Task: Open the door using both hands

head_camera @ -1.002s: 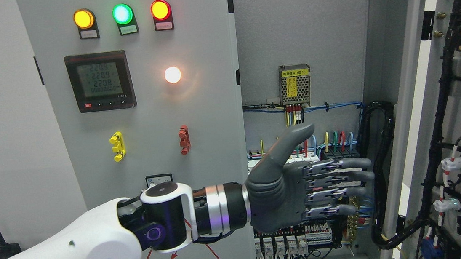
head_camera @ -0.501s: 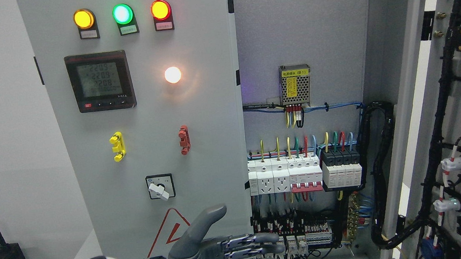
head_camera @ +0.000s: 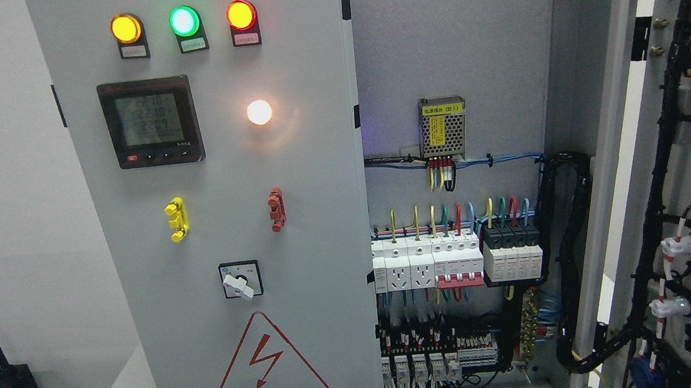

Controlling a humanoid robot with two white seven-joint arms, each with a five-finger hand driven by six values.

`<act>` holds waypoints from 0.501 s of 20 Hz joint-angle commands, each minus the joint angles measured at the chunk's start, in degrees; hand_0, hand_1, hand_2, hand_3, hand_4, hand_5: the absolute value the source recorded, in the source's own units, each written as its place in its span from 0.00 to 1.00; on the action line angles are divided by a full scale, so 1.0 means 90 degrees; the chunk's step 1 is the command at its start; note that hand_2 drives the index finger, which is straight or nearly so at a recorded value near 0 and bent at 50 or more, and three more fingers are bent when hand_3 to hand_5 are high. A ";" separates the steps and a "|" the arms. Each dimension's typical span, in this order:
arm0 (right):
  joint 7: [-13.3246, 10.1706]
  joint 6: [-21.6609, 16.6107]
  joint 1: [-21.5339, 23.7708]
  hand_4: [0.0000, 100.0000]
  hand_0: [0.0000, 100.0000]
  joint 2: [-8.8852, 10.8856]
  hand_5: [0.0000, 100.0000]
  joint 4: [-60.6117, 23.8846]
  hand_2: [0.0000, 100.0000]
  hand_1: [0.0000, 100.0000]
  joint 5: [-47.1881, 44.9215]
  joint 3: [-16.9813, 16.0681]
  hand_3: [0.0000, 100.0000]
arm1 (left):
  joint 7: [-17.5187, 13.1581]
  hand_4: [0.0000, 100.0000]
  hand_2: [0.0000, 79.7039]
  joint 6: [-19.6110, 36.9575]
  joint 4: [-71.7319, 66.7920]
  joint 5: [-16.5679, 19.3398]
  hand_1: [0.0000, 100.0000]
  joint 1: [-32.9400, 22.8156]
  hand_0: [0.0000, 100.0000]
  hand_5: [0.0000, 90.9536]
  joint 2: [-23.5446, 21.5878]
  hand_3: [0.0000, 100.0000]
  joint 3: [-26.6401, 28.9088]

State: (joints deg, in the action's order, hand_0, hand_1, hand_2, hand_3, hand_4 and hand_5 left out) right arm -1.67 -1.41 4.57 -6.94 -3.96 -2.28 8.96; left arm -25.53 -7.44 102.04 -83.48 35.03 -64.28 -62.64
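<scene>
Neither robot hand is in view, so the state of the fingers cannot be told. The right door (head_camera: 684, 155) stands swung wide open at the far right, its inner face carrying black cable looms and components. The left door (head_camera: 228, 230) sits closed, bearing three indicator lamps (head_camera: 183, 21), a meter (head_camera: 150, 122), a rotary switch (head_camera: 240, 280) and a warning triangle (head_camera: 270, 366). The cabinet interior (head_camera: 455, 145) is exposed, showing breakers (head_camera: 457, 262). Judgement: the doors are rigid sheet steel, moderately heavy and smooth. The left door's free right edge beside the opening offers the soundest hold; keep clear of wiring.
</scene>
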 commanded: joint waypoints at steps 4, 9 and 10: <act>0.0000 0.0001 0.0000 0.00 0.11 0.0000 0.00 0.0000 0.00 0.00 0.0000 0.0000 0.00 | -0.0082 0.03 0.00 0.0435 -0.0867 0.0865 0.00 -0.2883 0.00 0.00 -0.0720 0.00 0.1130; 0.0000 0.0001 0.0000 0.00 0.11 0.0000 0.00 0.0000 0.00 0.00 0.0000 0.0000 0.00 | -0.0258 0.03 0.00 0.0651 -0.2029 0.1452 0.00 -0.4319 0.00 0.00 0.0119 0.00 0.1539; 0.0000 0.0001 0.0000 0.00 0.11 0.0000 0.00 0.0000 0.00 0.00 0.0000 0.0000 0.00 | -0.0346 0.03 0.00 0.0641 -0.2205 0.1656 0.00 -0.4660 0.00 0.00 0.0295 0.00 0.1782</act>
State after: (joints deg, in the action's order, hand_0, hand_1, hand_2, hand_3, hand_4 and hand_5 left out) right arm -1.66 -1.42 4.57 -6.94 -3.95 -2.28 8.96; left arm -27.45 -2.05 94.95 -74.50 7.97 -66.24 -55.75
